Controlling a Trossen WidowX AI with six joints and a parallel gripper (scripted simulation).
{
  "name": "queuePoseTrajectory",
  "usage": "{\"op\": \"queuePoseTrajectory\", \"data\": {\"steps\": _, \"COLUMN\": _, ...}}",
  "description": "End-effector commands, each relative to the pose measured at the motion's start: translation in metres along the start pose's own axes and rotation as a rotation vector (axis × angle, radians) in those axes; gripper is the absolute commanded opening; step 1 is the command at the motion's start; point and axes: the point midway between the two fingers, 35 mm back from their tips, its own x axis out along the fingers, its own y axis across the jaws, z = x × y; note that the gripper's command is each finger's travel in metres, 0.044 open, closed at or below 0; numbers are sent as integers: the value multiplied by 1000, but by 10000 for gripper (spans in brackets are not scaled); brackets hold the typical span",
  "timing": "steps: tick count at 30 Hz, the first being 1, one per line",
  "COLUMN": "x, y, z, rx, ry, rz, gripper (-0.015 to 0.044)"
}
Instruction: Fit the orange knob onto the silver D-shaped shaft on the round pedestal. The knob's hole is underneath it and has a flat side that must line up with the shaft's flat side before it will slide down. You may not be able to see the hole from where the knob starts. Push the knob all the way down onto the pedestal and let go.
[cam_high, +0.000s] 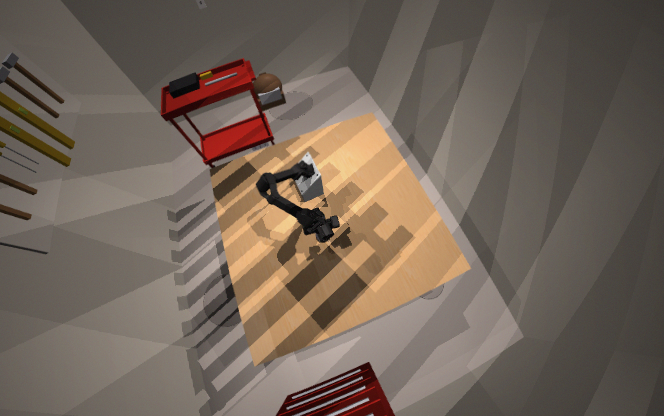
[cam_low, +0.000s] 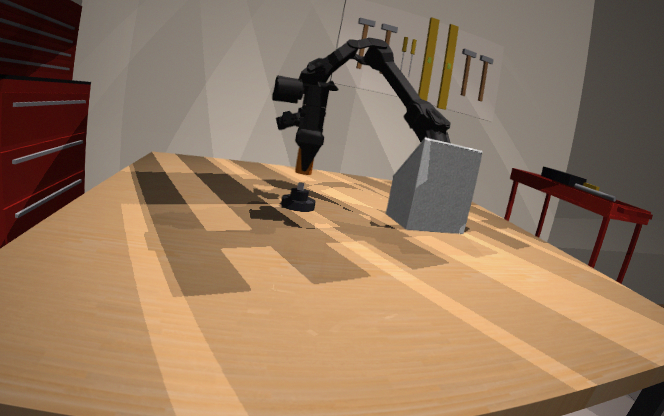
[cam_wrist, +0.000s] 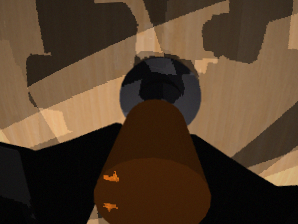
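Near upper centre of the exterior frame, the tool (cam_low: 309, 162) (cam_wrist: 154, 135) is clamped on the orange, rounded knob (cam_low: 308, 169) (cam_wrist: 152, 145), above the round black pedestal (cam_low: 298, 201) (cam_wrist: 130, 97); its underside hole is hidden.

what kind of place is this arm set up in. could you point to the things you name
Most likely a workshop or garage: hammers (cam_high: 39, 82) (cam_low: 366, 43) and yellow spirit levels (cam_high: 37, 120) (cam_low: 430, 57) are mounted on the wall, a red drawer cabinet (cam_high: 334, 392) (cam_low: 45, 130) stands on one side, and a red tool cart (cam_high: 206, 104) (cam_low: 580, 194) on another.
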Motion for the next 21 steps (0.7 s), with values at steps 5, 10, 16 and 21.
{"op": "queuePoseTrajectory", "data": {"steps": 5, "x": 0, "y": -4, "z": 1, "rx": 65, "ry": -6, "rz": -3, "gripper": 0}}
{"op": "queuePoseTrajectory", "data": {"steps": 10, "x": 0, "y": -5, "z": 2, "rx": 216, "ry": -6, "rz": -3, "gripper": 0}}
{"op": "queuePoseTrajectory", "data": {"steps": 16, "x": 0, "y": -5, "z": 2, "rx": 398, "ry": -6, "rz": -2, "gripper": 0}}
{"op": "queuePoseTrajectory", "data": {"steps": 21, "x": 0, "y": -4, "z": 1, "rx": 551, "ry": -6, "rz": -1, "gripper": 0}}
